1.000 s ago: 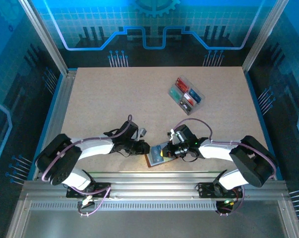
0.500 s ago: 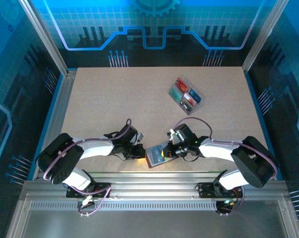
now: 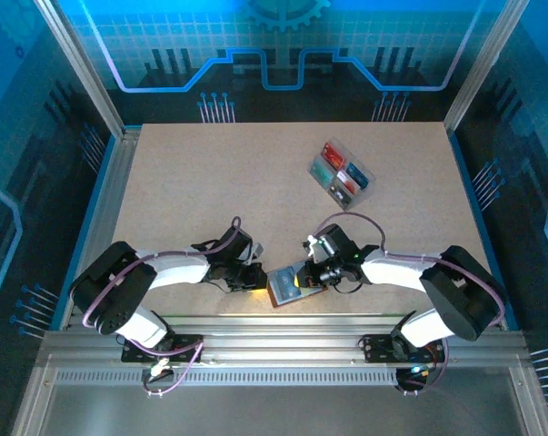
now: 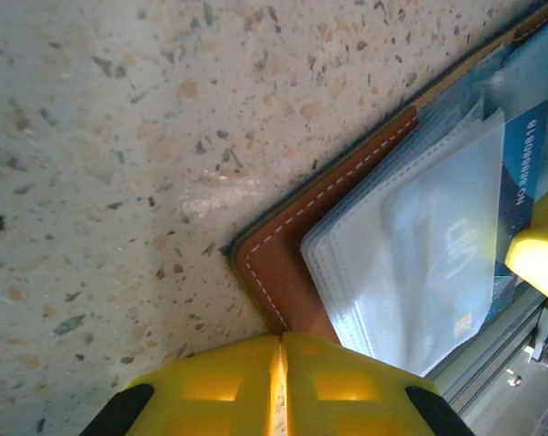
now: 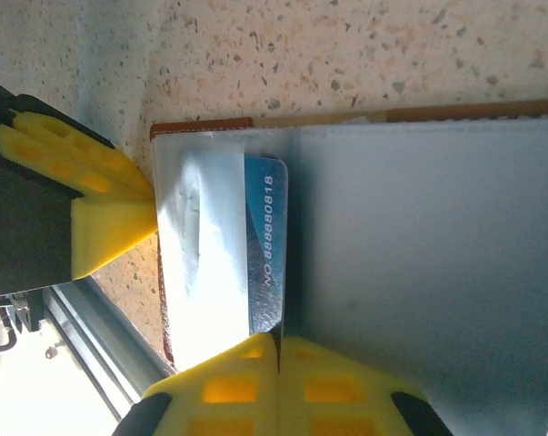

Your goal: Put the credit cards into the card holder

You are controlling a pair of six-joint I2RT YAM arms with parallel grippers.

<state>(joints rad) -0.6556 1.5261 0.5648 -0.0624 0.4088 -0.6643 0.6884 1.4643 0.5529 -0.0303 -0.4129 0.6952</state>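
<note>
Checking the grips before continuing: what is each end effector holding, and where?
Right end effector seems shut on the outer end of the blue card. Left end effector seems shut on the brown leather edge of the card holder.

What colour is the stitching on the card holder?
White stitching on the brown card holder; left wrist view.

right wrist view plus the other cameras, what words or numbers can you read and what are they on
"NO 888880818": white print on the blue card at the wallet, partly under its clear sleeves; the last digits are not certain.
"VIP": faint pale letters seen through a clear sleeve in the left wrist view; only a likely reading.
Cards in the clear tray: too small to read.
</note>
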